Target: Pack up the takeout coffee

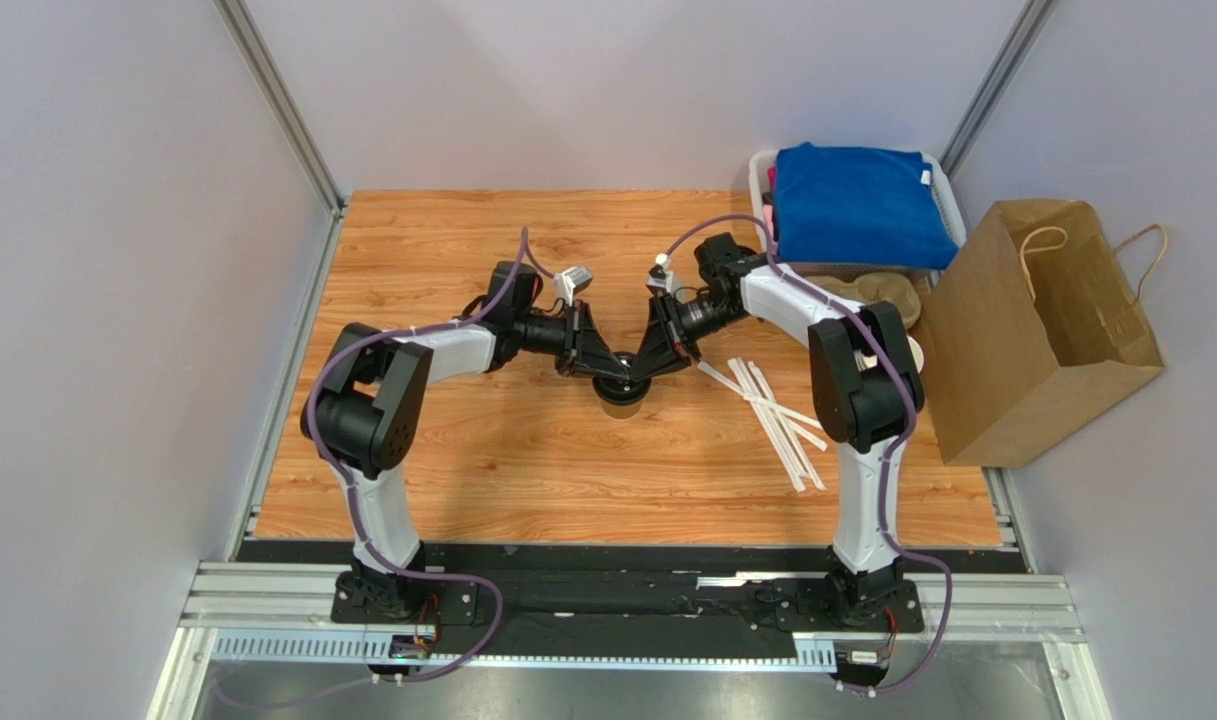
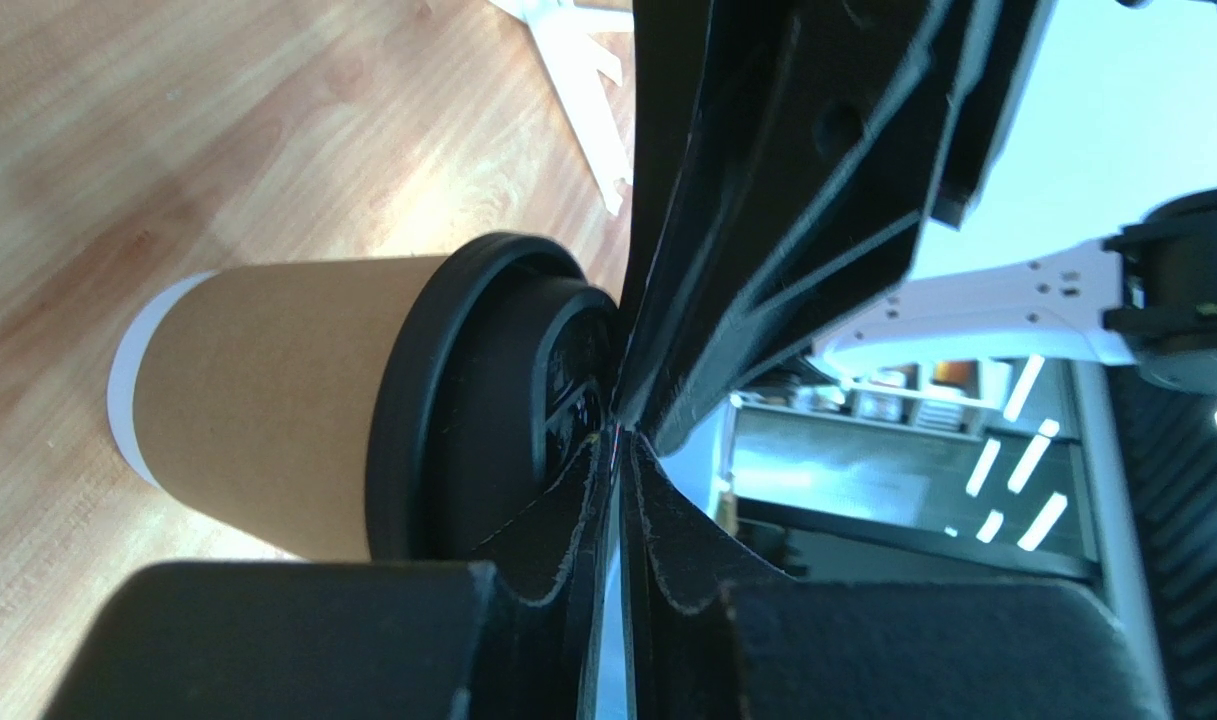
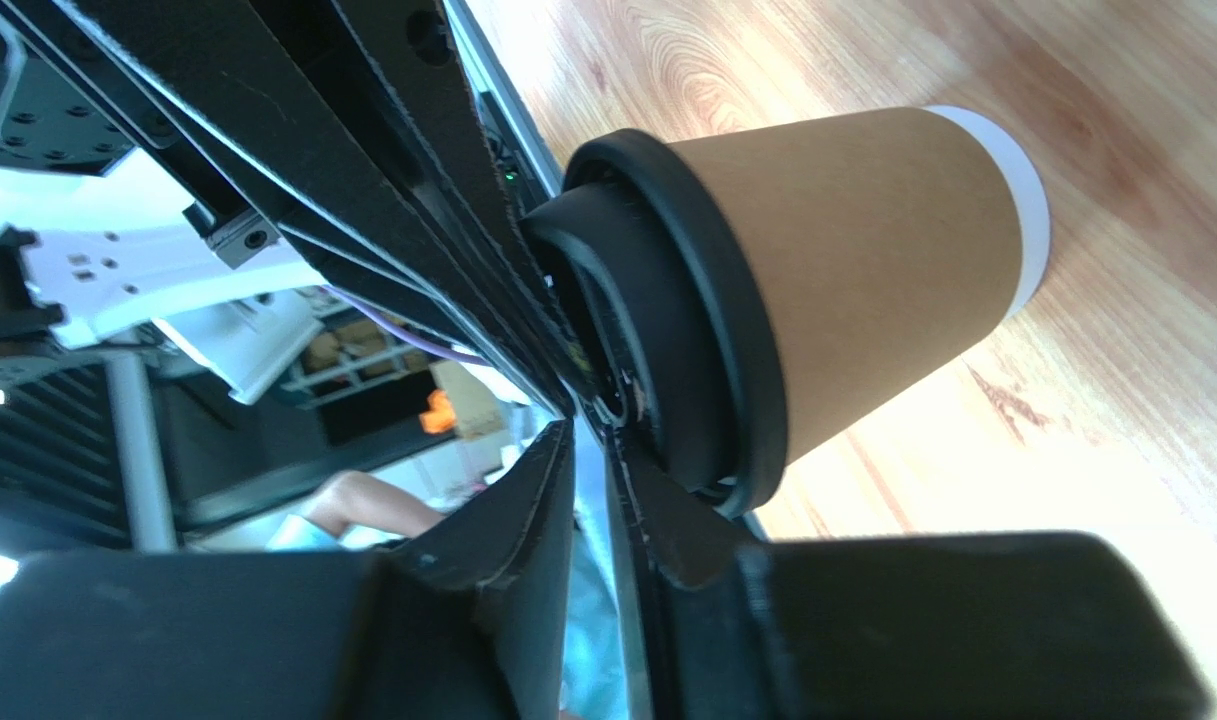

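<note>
Fingers (image 2: 547,525) of the left gripper (image 2: 614,450) are drawn together with only a hairline between them and nothing visibly pinched; their tips sit at the crown of the black lid (image 2: 479,405) and seem to touch it; the right gripper (image 3: 587,435) is the same, its two fingers (image 3: 494,525) pressed nearly flat to each other, tips at that lid from the opposite side. One takeout coffee (image 1: 620,390) stands upright near the middle of the wooden table (image 1: 464,465); it is a brown paper cup with a white band at its foot and the one lid seated on it; the two grippers meet over it tip to tip. Two arms reach in; the left arm (image 1: 396,383) bends in from the left, the right arm (image 1: 865,375) from the right. White straws (image 1: 777,413) lie in one loose fan to the right of the cup, apart from it and close beside the right arm; there are several, too fine to count exactly. One brown paper bag (image 1: 1042,338) with cord handles sits past the table's right edge; one white bin (image 1: 758,168) at the far right corner holds one folded blue cloth (image 1: 855,203). The cup is well apart from every table edge; bare wood shows on its far side, on its near side toward the arm bases, and along the left edge beyond the left arm; grey walls with metal posts close the left, far and right sides.
</note>
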Robot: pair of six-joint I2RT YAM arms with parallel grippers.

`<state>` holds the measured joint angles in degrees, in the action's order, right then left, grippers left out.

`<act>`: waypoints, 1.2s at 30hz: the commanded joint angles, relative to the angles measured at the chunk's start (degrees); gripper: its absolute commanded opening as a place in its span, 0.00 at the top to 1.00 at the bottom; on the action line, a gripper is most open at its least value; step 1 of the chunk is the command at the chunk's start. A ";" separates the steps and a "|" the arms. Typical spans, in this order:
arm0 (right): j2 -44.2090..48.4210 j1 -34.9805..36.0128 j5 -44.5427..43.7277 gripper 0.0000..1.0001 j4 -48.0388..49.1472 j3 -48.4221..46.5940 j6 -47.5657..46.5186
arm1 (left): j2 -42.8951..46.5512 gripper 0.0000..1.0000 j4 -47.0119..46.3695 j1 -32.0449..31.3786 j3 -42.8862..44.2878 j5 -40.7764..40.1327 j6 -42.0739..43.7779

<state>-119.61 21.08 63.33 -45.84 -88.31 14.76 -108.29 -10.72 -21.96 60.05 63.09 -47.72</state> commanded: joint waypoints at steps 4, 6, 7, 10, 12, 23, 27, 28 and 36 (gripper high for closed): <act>2.81 1.42 -5.85 0.70 -1.17 -4.49 -11.67 | 7.73 0.85 0.36 -1.78 -0.54 -4.91 2.29; 2.37 1.42 -5.68 0.67 -4.33 -8.18 -13.26 | 9.49 0.84 -0.18 -1.78 -1.07 -5.08 1.67; 2.28 1.24 -5.24 0.67 -4.78 -8.97 -13.97 | 11.33 0.83 -0.96 -1.78 -1.77 -5.17 1.32; 3.42 0.98 -2.87 0.66 -5.83 -10.91 -13.89 | 14.67 0.83 -0.28 -0.90 -2.39 -5.78 1.32; 5.61 0.37 -2.42 0.65 -5.83 -9.52 -13.97 | 15.91 0.83 0.61 1.12 -3.18 -7.45 1.32; 10.45 -0.43 -19.20 0.74 -5.93 2.88 -11.78 | 16.80 0.83 6.50 8.95 -6.53 -13.52 4.74; 8.35 -0.43 -21.49 0.74 -5.13 1.22 -11.51 | 16.18 0.83 7.64 9.04 -6.88 -14.05 6.06; 6.86 -0.43 -21.49 0.74 -5.13 0.52 -11.60 | 16.01 0.83 7.73 9.04 -7.23 -14.05 6.15; 0.53 -0.43 -19.91 0.74 -5.57 -7.30 -11.60 | 13.90 0.83 9.49 10.18 -7.23 -14.75 8.35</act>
<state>-116.92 20.71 43.46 -52.56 -91.13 3.16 -93.38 -2.17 -12.60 53.17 49.01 -41.87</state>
